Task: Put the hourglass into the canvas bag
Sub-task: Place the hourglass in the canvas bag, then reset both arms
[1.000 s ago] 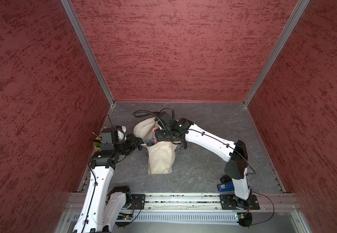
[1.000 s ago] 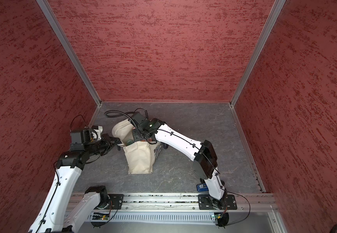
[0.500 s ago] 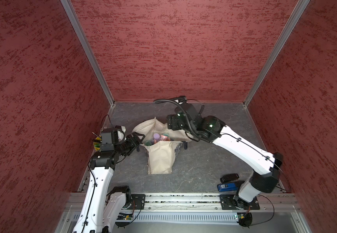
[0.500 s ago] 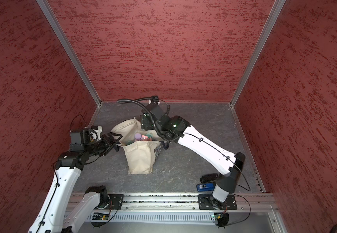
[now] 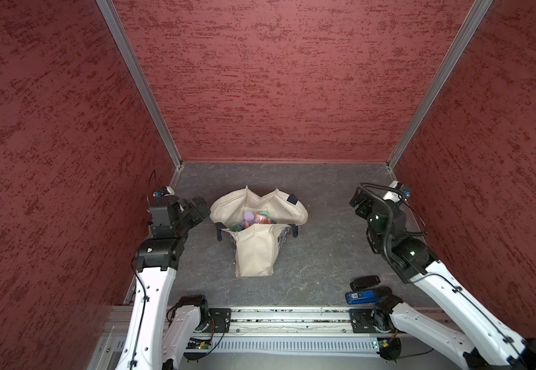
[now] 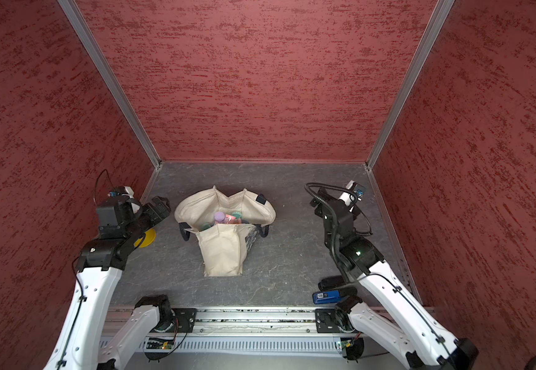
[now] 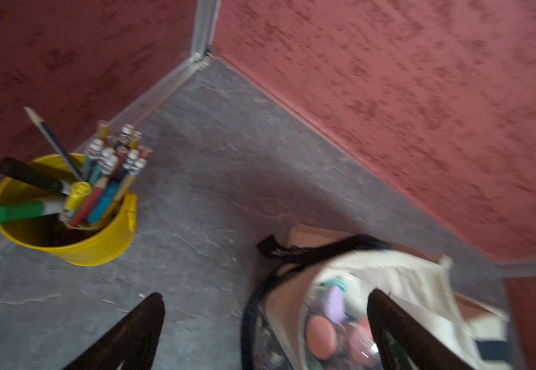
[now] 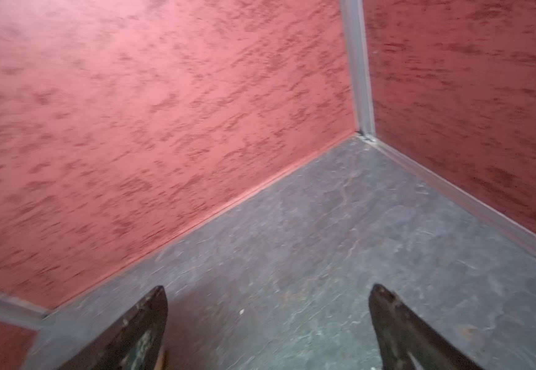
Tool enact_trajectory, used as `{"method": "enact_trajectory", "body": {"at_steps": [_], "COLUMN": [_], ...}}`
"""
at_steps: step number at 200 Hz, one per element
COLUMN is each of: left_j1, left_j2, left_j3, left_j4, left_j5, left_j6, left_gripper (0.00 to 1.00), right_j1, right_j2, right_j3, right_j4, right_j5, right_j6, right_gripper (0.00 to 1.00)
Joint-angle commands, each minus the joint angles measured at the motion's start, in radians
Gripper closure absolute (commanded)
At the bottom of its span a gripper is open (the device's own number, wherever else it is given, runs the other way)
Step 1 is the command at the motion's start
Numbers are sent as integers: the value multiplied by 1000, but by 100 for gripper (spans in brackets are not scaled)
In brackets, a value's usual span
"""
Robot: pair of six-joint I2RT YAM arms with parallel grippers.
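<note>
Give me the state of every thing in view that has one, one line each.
canvas bag: mouth spread open, resting on the floor.
hourglasses: inside the bag.
left claw: open, empty, beside the bag.
right claw: open, empty, well away from the bag.
pencil cup: upright, full of pens and pencils.
blue gadget: lying flat on the floor.

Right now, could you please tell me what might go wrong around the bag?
The bag sags wide open; the hourglasses sit near its rim and might roll out if it is nudged.
The left jaws stand open close to a strap and the pencil cup; a careless swing could snag or topple them.
</note>
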Motion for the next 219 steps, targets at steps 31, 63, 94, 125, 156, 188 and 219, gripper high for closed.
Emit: {"method": "enact_trajectory", "body": {"at_steps": [31,63,94,125,156,188,219], "left_j1": [16,45,66,95,117,-18,-44], "left_j2": [137,227,399,553,592,643,676], "left_j3": [-331,-411,-523,-425,-448,-451,-578], "left_j4": [612,834,1162,1172,1309,1375,1636], "left_j5": [-200,-88,23,206,337,265,31], "left_j6": [125,153,171,211,290,436,379], "left_gripper": [0,0,0,0,0,0,0], "right_j1": [-227,-294,-349,-384,-398,-467,-472], "right_j2": [45,149,253,365,601,625,628], "right_j3": [-384,-521,-636,-690,-688,-657,-666], "right_j4": [483,754,1040,1420,1744,1656,1674], "right_j5": [104,173,73,-107,-322,-447,-449], "right_j6": [-156,-266,-359,-423,-593,-530,-529], "right_gripper": [1,1,1,1,1,1,1]}}
